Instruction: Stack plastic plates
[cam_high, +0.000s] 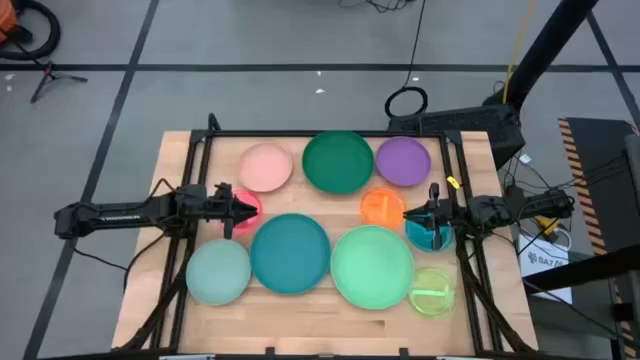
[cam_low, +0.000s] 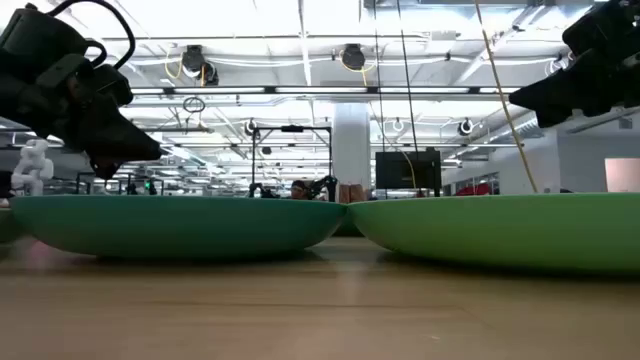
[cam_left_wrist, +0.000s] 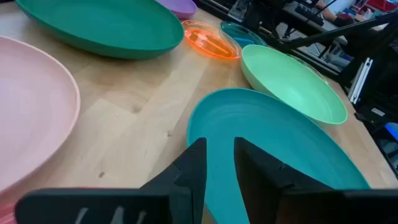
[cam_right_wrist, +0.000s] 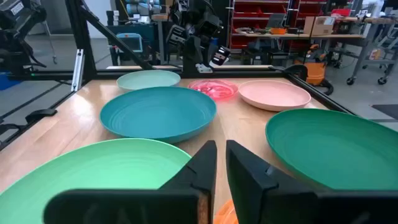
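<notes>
Light wooden surface (cam_high: 320, 305), framed by black rails. Lying directly on it, in the high view: along the far edge a pale pink plate (cam_high: 265, 166), a dark green plate (cam_high: 338, 161) and a purple plate (cam_high: 403, 161), close together. Mid-row: a bright pink plate (cam_high: 246, 207) toward the left, a small orange plate (cam_high: 381, 206) and a small blue plate (cam_high: 428, 232) toward the right. Along the near edge: a pale mint plate (cam_high: 218, 271), a large teal plate (cam_high: 290, 253), a large light green plate (cam_high: 372, 265) touching the teal one, and a translucent lime plate (cam_high: 432, 291) at the near right corner.
</notes>
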